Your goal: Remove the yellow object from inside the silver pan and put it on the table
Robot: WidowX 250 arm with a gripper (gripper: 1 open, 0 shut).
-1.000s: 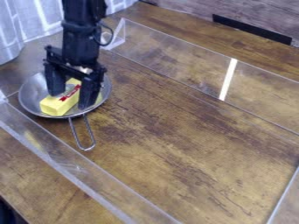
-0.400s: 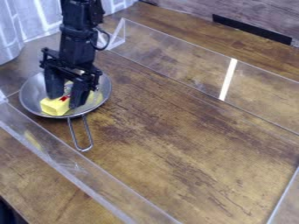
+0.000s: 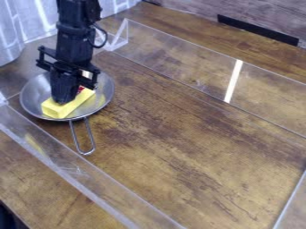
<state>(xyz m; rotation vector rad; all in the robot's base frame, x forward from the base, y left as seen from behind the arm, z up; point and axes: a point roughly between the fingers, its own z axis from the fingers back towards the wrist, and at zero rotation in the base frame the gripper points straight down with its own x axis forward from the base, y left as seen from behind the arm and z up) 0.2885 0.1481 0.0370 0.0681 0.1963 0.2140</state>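
My pincer (image 3: 70,89) has just snapped from wide to narrow on the yellow block (image 3: 63,107), far end, inside the silver pan (image 3: 29,97). I judge lift-out to bench (image 3: 191,134) is next.

All-black slim arm (image 3: 80,20), boxy black gripper (image 3: 67,88) with bracket-like frame, thin dark cable (image 3: 106,38) looped beside wrist.

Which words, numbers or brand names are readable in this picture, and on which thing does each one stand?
No text can be read anywhere.
The yellow block in the pan carries a reddish label, but it is too small and blurred to read.
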